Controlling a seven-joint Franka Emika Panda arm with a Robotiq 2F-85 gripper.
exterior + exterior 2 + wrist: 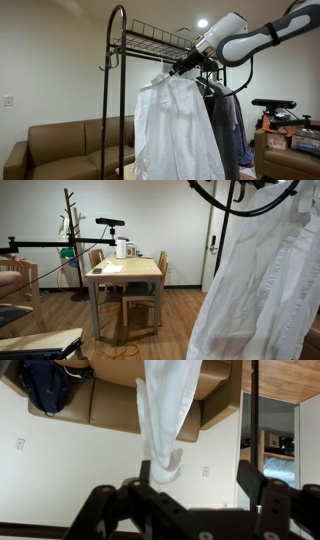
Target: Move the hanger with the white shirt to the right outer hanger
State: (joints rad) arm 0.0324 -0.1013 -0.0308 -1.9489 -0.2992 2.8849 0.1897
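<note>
One white shirt [175,125] hangs mid rack [108,90], hanger hook showing above collar, just beside gripper [186,66]. Claw spread wide, holding nothing. I'd keep fingers [262,495] open, then back away, leaving the shirt hanging.

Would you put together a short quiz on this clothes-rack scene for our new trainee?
1. True or false: the white shirt lies on the floor.
2. In an exterior view, what stands beside the rack? A) a brown sofa B) a fridge C) a bed
3. Fill in: in the wrist view, the jaws of the gripper stand ____.
Key: 1 false; 2 A; 3 open.
</note>
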